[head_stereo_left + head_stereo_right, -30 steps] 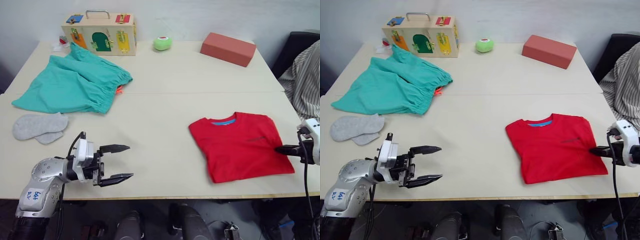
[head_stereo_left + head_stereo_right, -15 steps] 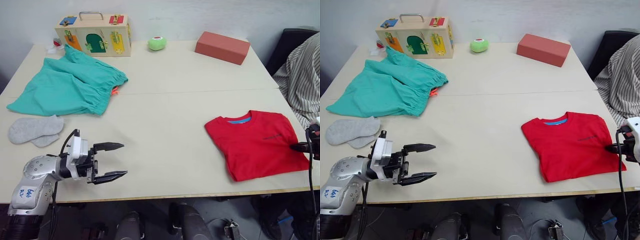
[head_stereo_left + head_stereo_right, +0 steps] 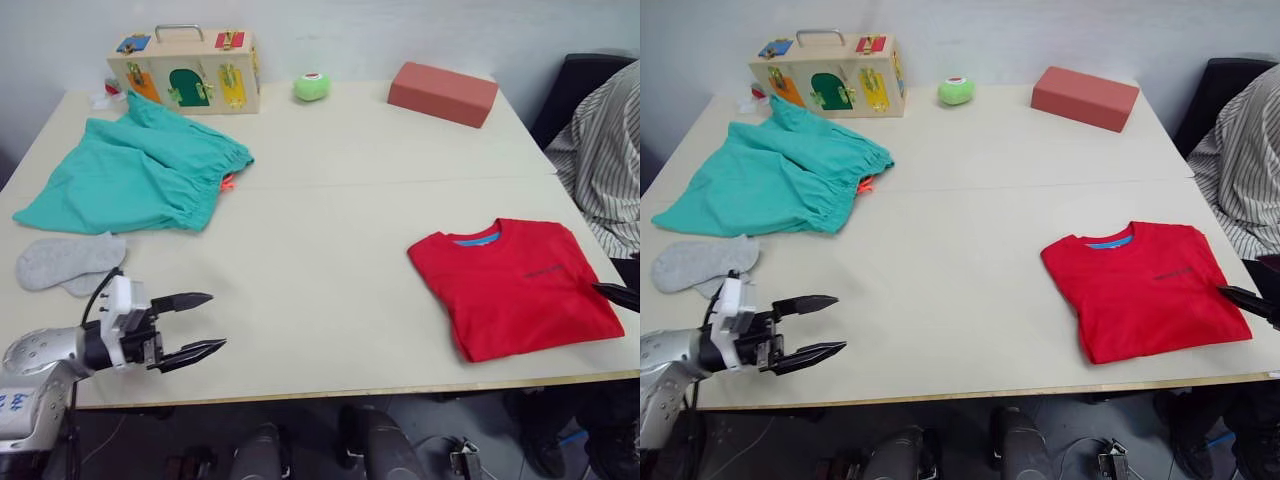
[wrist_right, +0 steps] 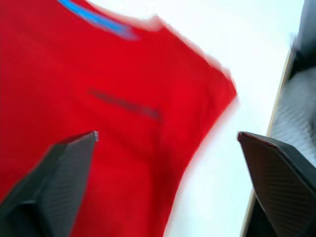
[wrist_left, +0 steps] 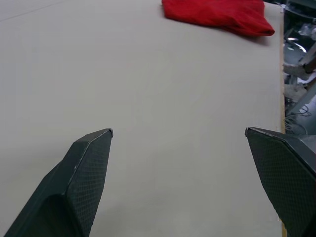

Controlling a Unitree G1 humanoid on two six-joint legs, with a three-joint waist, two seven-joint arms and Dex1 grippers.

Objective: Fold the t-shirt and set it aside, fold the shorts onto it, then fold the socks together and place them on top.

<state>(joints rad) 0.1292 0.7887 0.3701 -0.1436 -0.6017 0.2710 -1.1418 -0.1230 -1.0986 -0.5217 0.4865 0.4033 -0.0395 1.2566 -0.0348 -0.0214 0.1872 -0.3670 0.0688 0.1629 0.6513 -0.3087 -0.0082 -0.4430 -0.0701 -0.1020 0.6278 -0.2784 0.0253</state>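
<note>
1. The left gripper is held low over the near left part of the table, its two black fingers spread apart with nothing between them; in its wrist view only bare tabletop is seen in the gap.
2. The right gripper is seen in its wrist view with fingers wide apart over the t-shirt; in the head views only a dark fingertip is seen at the shirt's right edge, near the table's right side.
3. The t-shirt is laid folded into a compact rectangle on the near right of the table, bright red, with the blue collar band uppermost and a small dark chest print blurred in the right wrist view.
4. The socks are laid overlapping at the left edge, light grey, just beyond the left gripper.
5. The shorts are spread unfolded further back on the left, teal, with a scrap of orange drawstring at the gathered waistband.
6. A wooden latch box, a green ball and a red block are set along the far edge.
</note>
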